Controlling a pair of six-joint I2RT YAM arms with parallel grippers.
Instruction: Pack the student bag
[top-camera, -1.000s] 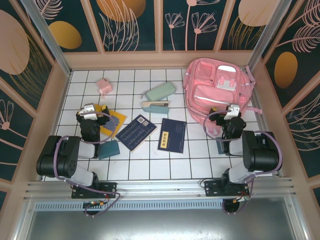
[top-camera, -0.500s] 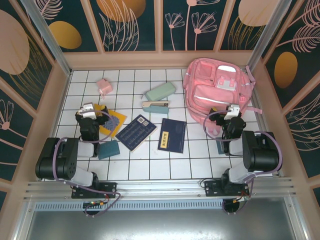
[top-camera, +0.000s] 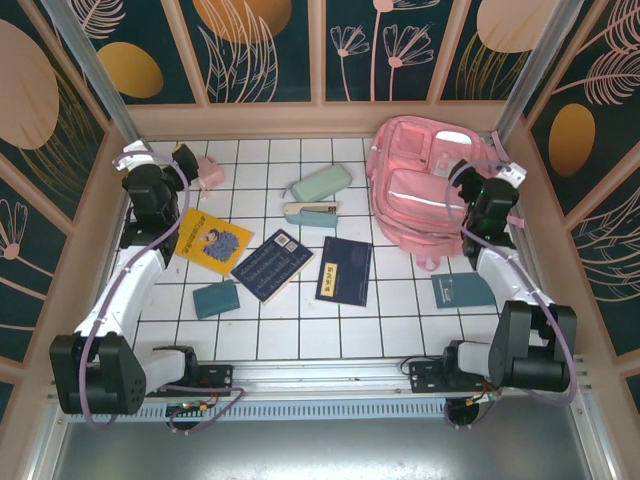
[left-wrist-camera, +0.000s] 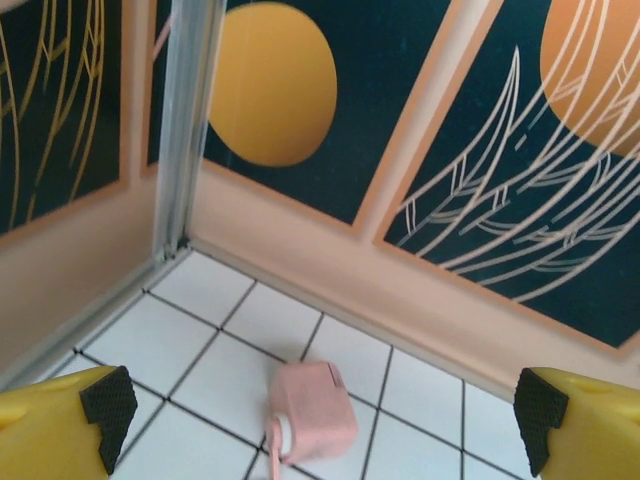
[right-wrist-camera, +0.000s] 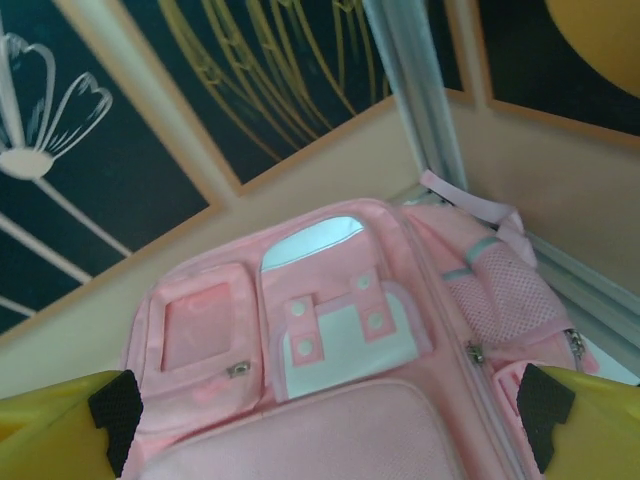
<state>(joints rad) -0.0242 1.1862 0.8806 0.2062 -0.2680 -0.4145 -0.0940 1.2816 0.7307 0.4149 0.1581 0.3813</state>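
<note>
Close to the bases, a teal notebook (top-camera: 462, 290) lay uncovered on the bench (top-camera: 400, 310), well behind the right claw (right-wrist-camera: 330, 412), because both arms had unfolded and reached far out. The left claw (left-wrist-camera: 326, 412) hung released and empty, a small pink box (left-wrist-camera: 312, 405) just ahead of and below it. The right claw, equally spread and empty, hovered with the student bag (right-wrist-camera: 330, 340) directly beneath and ahead of it, unmoved in the far corner. Nothing was packed yet; the reach looked like a first approach to opening the bag.
</note>
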